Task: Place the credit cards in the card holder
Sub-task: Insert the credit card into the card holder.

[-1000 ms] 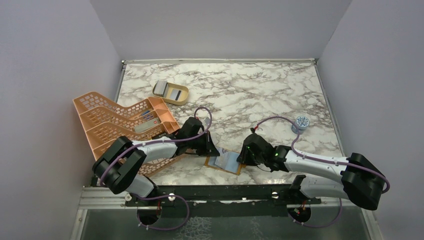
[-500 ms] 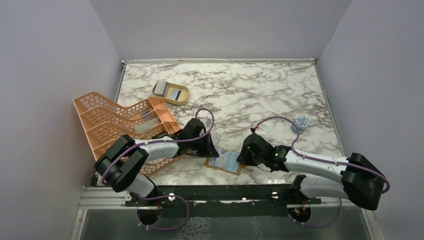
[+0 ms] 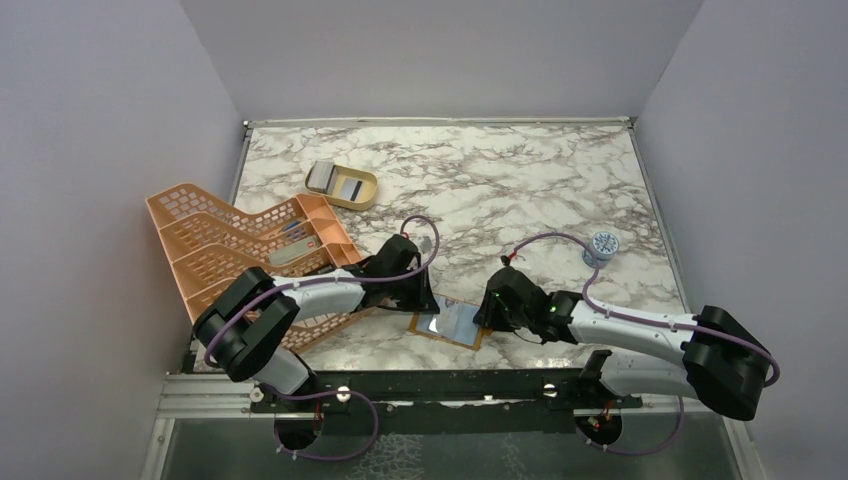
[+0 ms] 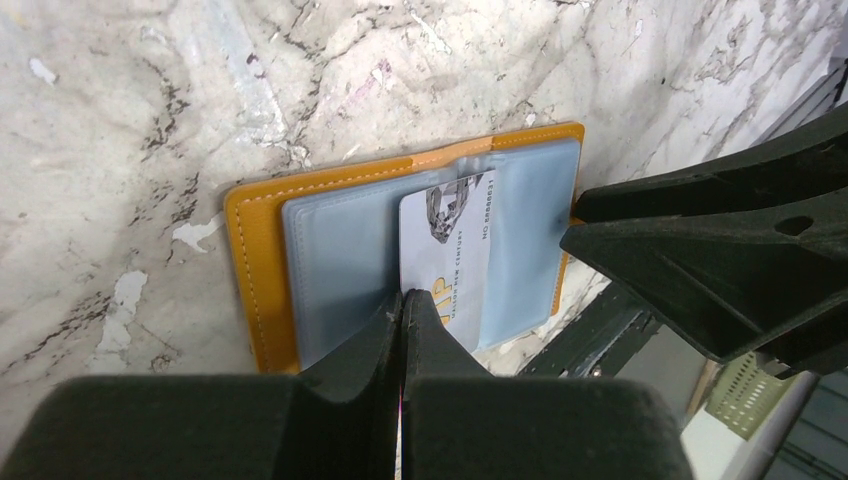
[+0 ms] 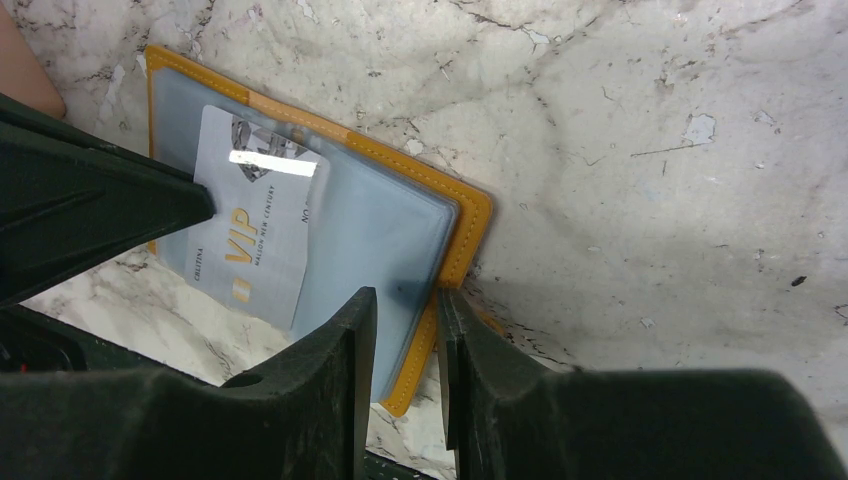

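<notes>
Gold VIP lettering on the credit card [image 5: 252,225] shows only in wrist views.

The grey-veined white marble counter [image 3: 480,190] carries a peach lattice plastic rack [image 3: 215,245] at its left edge, with a tan oval dish [image 3: 345,185] beyond. A small round pale-blue object [image 3: 602,243] sits toward the right, and a mustard-orange leather-like card holder [image 3: 450,325] lies open near the front edge.

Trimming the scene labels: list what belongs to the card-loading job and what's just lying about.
Job: card holder, open; VIP credit card, partly in its pocket; left end effector; right end effector; grey cards at the back.
Lying about: tan oval dish under those cards; peach lattice rack; small round blue-white object.
</notes>
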